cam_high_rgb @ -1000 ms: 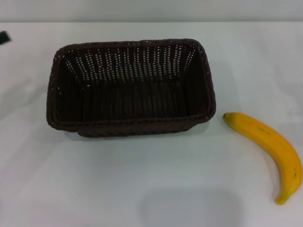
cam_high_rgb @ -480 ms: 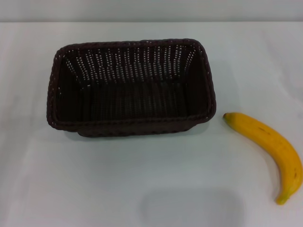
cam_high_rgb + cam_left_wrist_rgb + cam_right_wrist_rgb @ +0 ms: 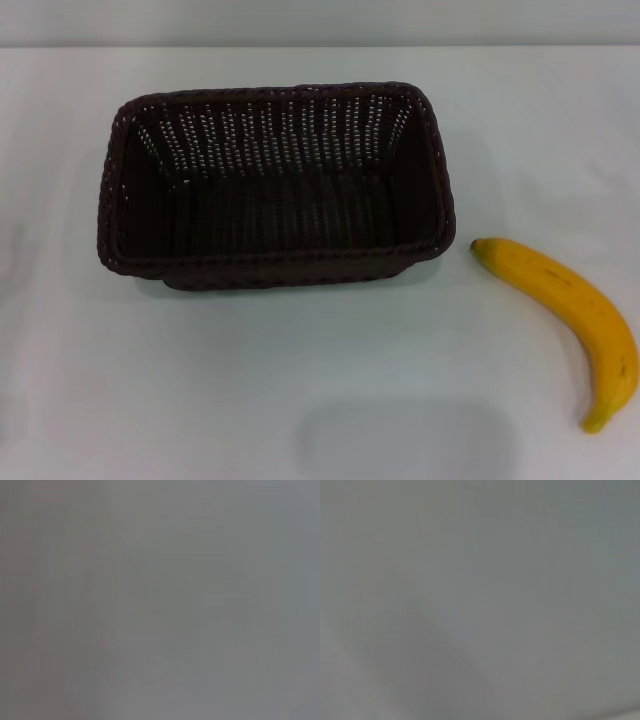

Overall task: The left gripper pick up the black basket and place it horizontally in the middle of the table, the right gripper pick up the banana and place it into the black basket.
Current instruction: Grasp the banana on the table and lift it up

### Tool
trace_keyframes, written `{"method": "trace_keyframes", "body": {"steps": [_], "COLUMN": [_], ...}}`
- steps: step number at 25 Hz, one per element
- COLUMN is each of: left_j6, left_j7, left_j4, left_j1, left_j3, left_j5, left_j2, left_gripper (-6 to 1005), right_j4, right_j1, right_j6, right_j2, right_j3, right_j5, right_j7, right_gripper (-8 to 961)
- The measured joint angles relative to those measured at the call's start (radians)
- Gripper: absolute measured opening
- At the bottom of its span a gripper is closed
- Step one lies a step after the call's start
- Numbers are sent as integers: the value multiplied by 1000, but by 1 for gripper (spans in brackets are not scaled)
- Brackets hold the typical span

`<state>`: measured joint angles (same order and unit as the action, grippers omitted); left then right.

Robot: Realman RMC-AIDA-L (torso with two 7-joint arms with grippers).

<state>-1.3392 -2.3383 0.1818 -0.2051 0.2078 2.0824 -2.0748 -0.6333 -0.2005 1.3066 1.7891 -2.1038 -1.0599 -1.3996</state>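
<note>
**Basket and banana apart on the worktop, no gripper in sight**

Stood upright on the white worktop (image 3: 300, 380), the black basket (image 3: 275, 185), long side running across the head view, open top up, woven floor and open-weave walls showing with nothing inside. Sat a little toward the robot's left of the middle, nearer the far edge than the near one. Lay flat on the worktop to the robot's right of the basket, the banana (image 3: 565, 315), near the basket's near right corner but clear of it, with bare white between the two. Curved from a dark tip close to the basket, out to the right and back toward the robot, ending in a second tip near the right border of the head view. Yellow skin, faint brown specks.

Showed neither the left gripper nor the right gripper in the head view; only basket, banana and worktop there. Gave only a plain grey, featureless field in the left wrist view, and the same in the right wrist view apart from a soft darker patch. Could not tell how far open either set of fingers was, nor whether anything was held; neither was touching the basket or banana in the head view.
</note>
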Motion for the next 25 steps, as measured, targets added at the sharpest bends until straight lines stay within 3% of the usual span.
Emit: {"method": "trace_keyframes", "body": {"steps": [2,4,9,12,18,25], "left_j6": [6,18,75,89,93,94], "left_j7": [-1,-2,-6,-10,-22,-23], "left_j4": [1,1,2,2,0,-4], "left_j1": [-4,-10,-38,-50,-61,-70], "left_j3": [0,0,-1,-1,-1,-1], "left_j5": [1,2,3,3,4,14], "left_j2": [1,2,2,2,1,1], "left_gripper": [829,828,825,826,826,825], "right_j4": [-153,-350,-864,-1087,-1328,-1353], "right_j1": [11,19,-1,-34,-60,-87], "right_j6": [-12,-5,115,234,333,342], "right_j2": [2,29,142,203,211,216], "right_j3": [-16,-40,-55,-43,227,540], "right_j5": [-166,-374,-849,-1047,-1323,-1573], "right_j7": [113,217,527,658,923,1131], "right_gripper": [843,843,842,840,828,813]}}
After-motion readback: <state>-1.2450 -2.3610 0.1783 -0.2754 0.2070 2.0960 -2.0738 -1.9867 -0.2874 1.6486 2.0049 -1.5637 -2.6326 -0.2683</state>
